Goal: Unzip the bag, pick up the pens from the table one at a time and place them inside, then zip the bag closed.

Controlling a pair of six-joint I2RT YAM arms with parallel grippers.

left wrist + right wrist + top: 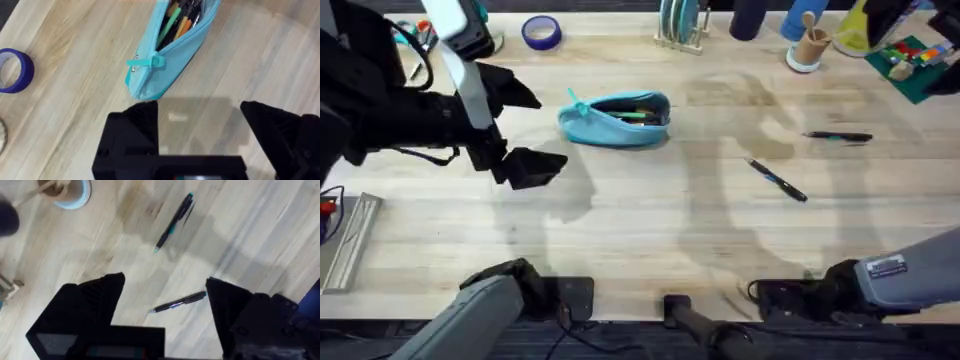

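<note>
The turquoise bag (615, 118) lies on the table (650, 230) at the back, left of centre. Its zipper is open and several pens show inside; the left wrist view shows green and orange ones in the bag (170, 45), with the zipper pull (147, 61) at the near end. My left gripper (533, 126) hovers just left of the bag, open and holding nothing (200, 120). Two dark pens lie right of centre, one (838, 136) farther back than the other (778, 181). My right gripper (162, 305) is open above them, with one pen (177, 302) between its fingers' lines and the other pen (174, 222) beyond.
A blue tape roll (541, 32) sits at the back left. A cup of wooden sticks (808, 45), a rack (682, 25) and a green tray of coloured blocks (910, 60) line the back edge. A metal bar (350, 240) lies at the left edge.
</note>
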